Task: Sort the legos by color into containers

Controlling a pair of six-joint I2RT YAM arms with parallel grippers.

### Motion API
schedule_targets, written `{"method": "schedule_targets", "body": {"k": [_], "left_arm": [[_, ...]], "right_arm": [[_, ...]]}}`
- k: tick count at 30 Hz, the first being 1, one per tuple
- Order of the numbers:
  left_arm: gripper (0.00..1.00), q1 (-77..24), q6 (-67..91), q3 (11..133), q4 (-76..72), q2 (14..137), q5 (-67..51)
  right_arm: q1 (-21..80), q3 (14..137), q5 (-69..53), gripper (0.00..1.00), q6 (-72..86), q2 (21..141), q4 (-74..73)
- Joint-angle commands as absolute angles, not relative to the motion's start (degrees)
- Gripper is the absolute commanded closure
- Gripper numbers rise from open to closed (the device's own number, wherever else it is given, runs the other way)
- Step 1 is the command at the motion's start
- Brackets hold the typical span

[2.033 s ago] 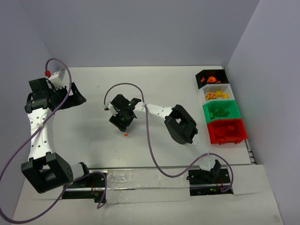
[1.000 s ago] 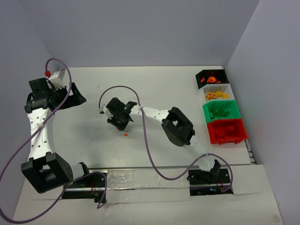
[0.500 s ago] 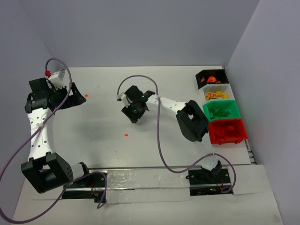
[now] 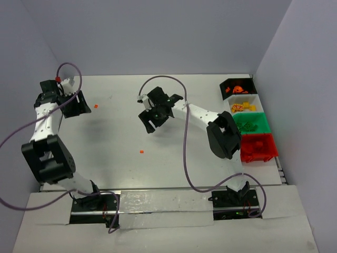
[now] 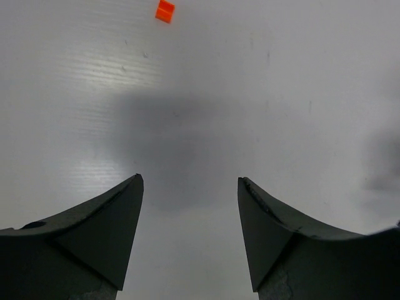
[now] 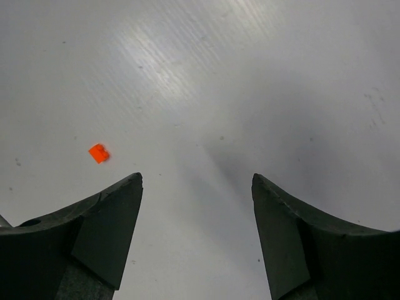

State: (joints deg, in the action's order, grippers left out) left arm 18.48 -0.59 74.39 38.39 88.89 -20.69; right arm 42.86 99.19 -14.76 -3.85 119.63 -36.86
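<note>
Both grippers are over open desk with none of the loose bricks held.

- Left gripper [image 5: 189,182]: fingers apart, only bare pale grey desk [image 4: 116,132] showing between them.
- Right gripper [image 6: 197,177]: fingers likewise apart, nothing between them.

Loose pieces noted in the top view:
- A tiny orange plastic brick [image 4: 96,106] lies just beside the left gripper, on the side towards the desk's middle.
- A second tiny orange brick [image 4: 141,152] lies mid-desk, nearer the front edge and apart from the right gripper.

The joined row of small open plastic bins [image 4: 258,103] (black, white, green, red) stands at the far right. Orange pieces are seen in the black bin [image 4: 223,88].

Key relation:
- In the left wrist view the first brick sits straight ahead of the fingertips, slightly left of the centre line and well beyond them.
- Its outline is almost square and slightly skewed to the fingers, so no useful long axis is read.
- In the right wrist view one orange brick lies outside the left finger, not between the tips. It is probably the mid-desk one, but this cannot be confirmed.

Judgement: the left arm is the nearer arm for the first brick, and a forward reach with a small leftward correction is called for. The black bin lies across the whole desk from it.
</note>
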Motion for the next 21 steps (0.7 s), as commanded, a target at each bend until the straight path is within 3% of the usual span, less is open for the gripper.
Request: {"method": "schedule_targets", "body": {"k": [1,11,21], "left_arm": [[0.30,18.59,-1.45,82.49,33.05,97.91,-17.61],[0.35,16.10,-9.38,98.03,31.19,119.55,-18.27],[0.37,10.65,-14.95,104.20,31.08,128.70,-14.50]], "right_arm": [[38.31,97.90,-15.38,0.21,-1.93,114.88,-37.66],[29.47,92.82,-15.47,0.19,-2.72,111.36,-38.75],[26.91,93.43,-15.98,0.19,-2.99,112.56,-39.98]]}}
